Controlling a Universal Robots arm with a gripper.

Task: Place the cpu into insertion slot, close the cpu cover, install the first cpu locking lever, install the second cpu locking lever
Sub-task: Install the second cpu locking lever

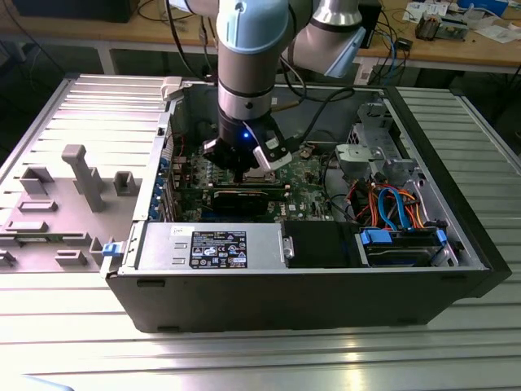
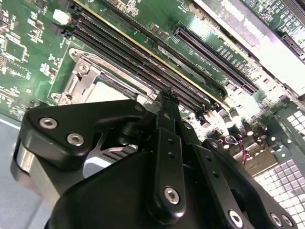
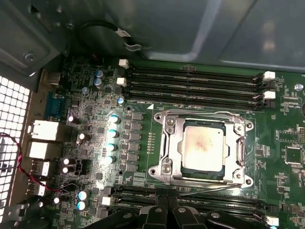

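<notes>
In the first wrist view the cpu (image 3: pixel 204 145) lies in the insertion slot with its silvery top showing through the window of the cpu cover (image 3: pixel 172 143), which lies flat over it. A thin locking lever (image 3: pixel 205 188) runs along the socket edge nearest my gripper (image 3: pixel 167 210), slightly slanted. My gripper's black fingers stand close together just short of that lever, holding nothing. The second wrist view shows the fingertips (image 2: pixel 167 98) over the memory slots beside the cover (image 2: pixel 81 81). In the exterior view my gripper (image 1: pixel 244 169) hangs low inside the open computer case (image 1: pixel 326 293).
Long black memory slots (image 3: pixel 190 83) flank the socket on both sides. A black graphics card (image 1: pixel 244 198) lies in front of the gripper, with a power supply (image 1: pixel 212 244) and a drive bay with blue and orange cables (image 1: pixel 395 212). A grey fixture (image 1: pixel 81 175) stands at the exterior view's left.
</notes>
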